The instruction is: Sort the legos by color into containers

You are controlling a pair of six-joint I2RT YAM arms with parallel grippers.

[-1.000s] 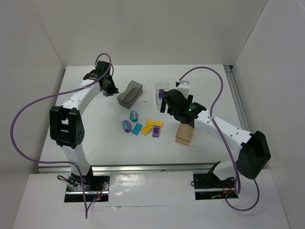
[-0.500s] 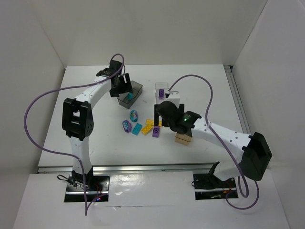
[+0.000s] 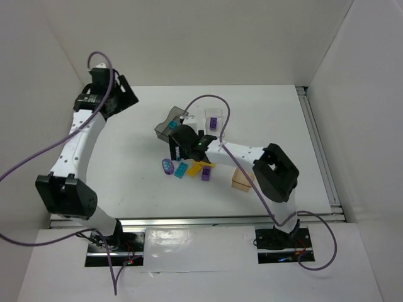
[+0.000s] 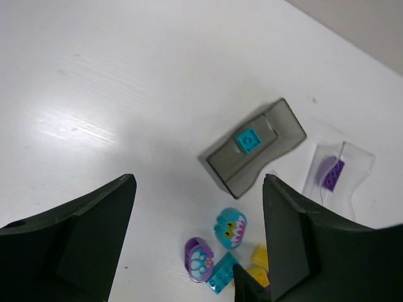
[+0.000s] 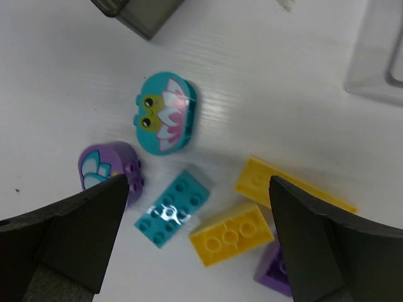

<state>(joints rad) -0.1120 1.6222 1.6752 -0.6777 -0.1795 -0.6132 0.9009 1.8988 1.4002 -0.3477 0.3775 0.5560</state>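
- Teal brick [image 4: 247, 139] now lies in the grey tray [image 4: 236, 173], and the left gripper [image 4: 195, 220] has drawn back to the far left corner, so one teal piece is sorted
- Purple brick [image 4: 332, 173] sits in the clear tray [image 4: 356, 163]; no brick shows in the tan tray [image 3: 242, 178]
- Right gripper [image 5: 198, 226] has swung from the clear tray to hover over the loose pile: a teal round piece [image 5: 165, 113], a purple round piece [image 5: 107, 167], a loose teal brick [image 5: 173, 207], two yellow bricks and a purple one
- Both grippers have their fingers spread wide, holding nothing and seemingly touching nothing
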